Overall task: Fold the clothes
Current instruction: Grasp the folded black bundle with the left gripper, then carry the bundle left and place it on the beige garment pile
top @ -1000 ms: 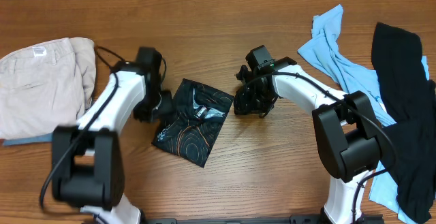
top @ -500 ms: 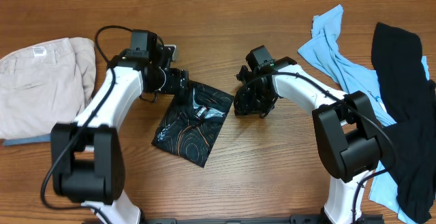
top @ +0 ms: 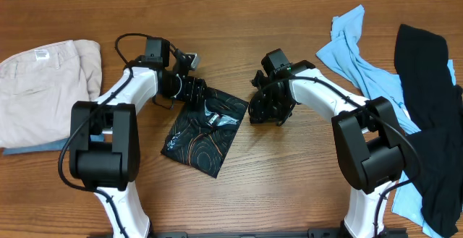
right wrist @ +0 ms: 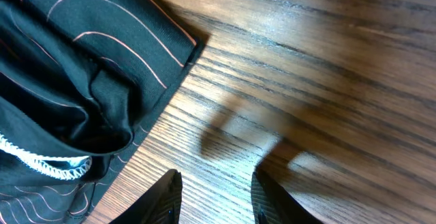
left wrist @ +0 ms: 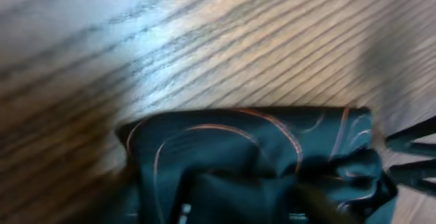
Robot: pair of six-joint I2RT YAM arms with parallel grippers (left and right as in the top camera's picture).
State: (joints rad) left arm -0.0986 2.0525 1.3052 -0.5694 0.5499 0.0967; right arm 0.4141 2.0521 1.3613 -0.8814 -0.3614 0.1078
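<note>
The clothes, a black jersey [top: 206,133] with orange contour lines, lie folded into a small slanted rectangle at mid-table. My left gripper [top: 192,92] is at its upper left corner, low over the cloth. The left wrist view is blurred: the jersey [left wrist: 259,163] fills its lower half and my own fingers do not show clearly. My right gripper [top: 260,111] rests just off the jersey's right edge. In the right wrist view it [right wrist: 214,203] stands open over bare wood, with the jersey [right wrist: 68,81] to its upper left and nothing between the fingers.
Beige trousers [top: 43,86] lie at the far left. A light blue shirt [top: 354,57] and a plain black garment [top: 434,122] are heaped at the right edge. Wooden table [top: 289,173] surrounds the jersey.
My left arm has swung up and to the right, from the jersey's left side to its upper left corner. The right arm and the jersey have not moved.
</note>
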